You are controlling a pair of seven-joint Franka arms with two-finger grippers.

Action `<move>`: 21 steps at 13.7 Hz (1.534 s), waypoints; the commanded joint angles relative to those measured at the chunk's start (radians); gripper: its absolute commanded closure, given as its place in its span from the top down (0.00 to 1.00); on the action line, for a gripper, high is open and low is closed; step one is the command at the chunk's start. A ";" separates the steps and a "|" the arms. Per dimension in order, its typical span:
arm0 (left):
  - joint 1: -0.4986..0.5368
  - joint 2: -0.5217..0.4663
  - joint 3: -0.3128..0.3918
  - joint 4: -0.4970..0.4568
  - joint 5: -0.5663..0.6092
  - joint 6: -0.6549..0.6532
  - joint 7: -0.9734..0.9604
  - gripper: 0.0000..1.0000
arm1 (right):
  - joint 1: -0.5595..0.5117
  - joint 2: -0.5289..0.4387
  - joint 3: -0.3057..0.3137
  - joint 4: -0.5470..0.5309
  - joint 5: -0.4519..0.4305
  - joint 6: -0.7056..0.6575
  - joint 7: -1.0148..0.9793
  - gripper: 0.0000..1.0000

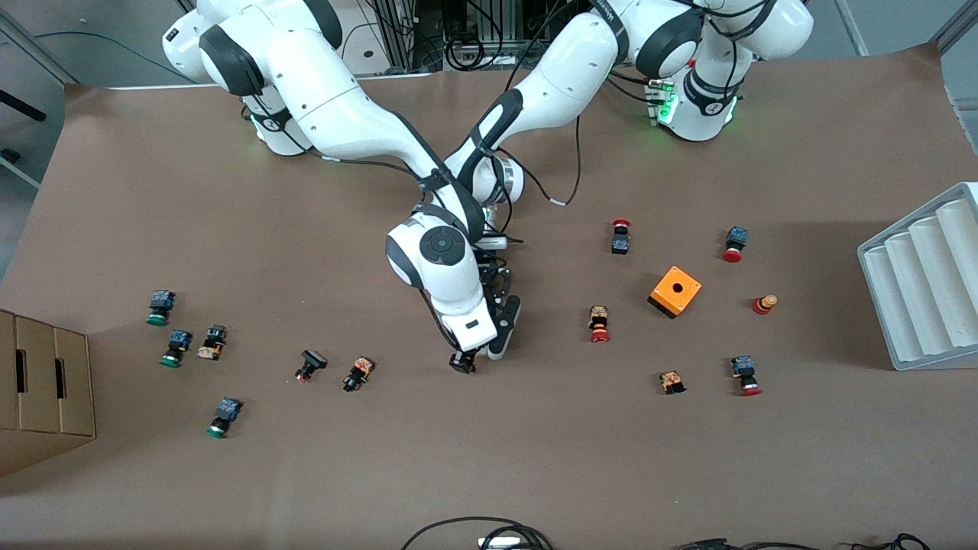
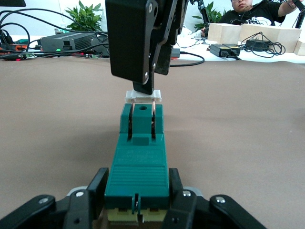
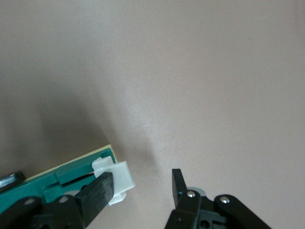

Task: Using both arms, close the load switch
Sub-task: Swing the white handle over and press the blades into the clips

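Observation:
The load switch (image 1: 506, 321) is a narrow dark-green block near the middle of the table, its white tab (image 1: 497, 353) on the end nearer the front camera. My left gripper (image 1: 503, 294) is shut on the switch's other end, as the left wrist view shows: both fingers clamp the green body (image 2: 139, 162) low over the table. My right gripper (image 1: 475, 359) is open at the tab end. In the right wrist view (image 3: 140, 183) one finger (image 3: 97, 191) touches the white tab (image 3: 116, 179) and the other stands apart over bare table. The left wrist view shows that fingertip (image 2: 143, 87) on the tab (image 2: 143, 95).
An orange square box (image 1: 675, 291) and several red-capped push buttons lie toward the left arm's end. Several green- and red-capped buttons lie toward the right arm's end. A white ribbed tray (image 1: 924, 283) and a cardboard box (image 1: 42, 389) stand at the table's two ends.

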 commanded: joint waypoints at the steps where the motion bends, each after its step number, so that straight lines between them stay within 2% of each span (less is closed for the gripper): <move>1: -0.008 0.014 0.009 0.018 0.017 -0.004 -0.020 0.58 | -0.011 0.039 0.002 0.033 -0.032 0.022 0.002 0.59; 11: -0.008 0.014 0.009 0.019 0.017 -0.004 -0.020 0.58 | -0.011 0.032 0.002 0.033 -0.030 0.022 0.009 0.61; 13: -0.008 0.014 0.010 0.019 0.017 -0.004 -0.020 0.58 | -0.010 0.019 0.004 0.032 -0.014 0.017 0.019 0.84; 14: -0.008 0.014 0.009 0.019 0.017 -0.004 -0.020 0.58 | -0.008 0.008 0.004 0.032 0.000 0.014 0.022 0.87; 15: -0.008 0.014 0.009 0.019 0.017 -0.004 -0.020 0.58 | -0.008 -0.004 0.004 0.032 0.012 0.011 0.021 0.96; 16: -0.008 0.014 0.009 0.019 0.017 -0.004 -0.020 0.58 | -0.008 -0.015 0.004 0.030 0.017 0.008 0.021 1.00; 21: -0.008 0.013 0.009 0.019 0.017 -0.004 -0.020 0.58 | -0.007 -0.064 0.004 0.025 0.023 -0.038 0.024 1.00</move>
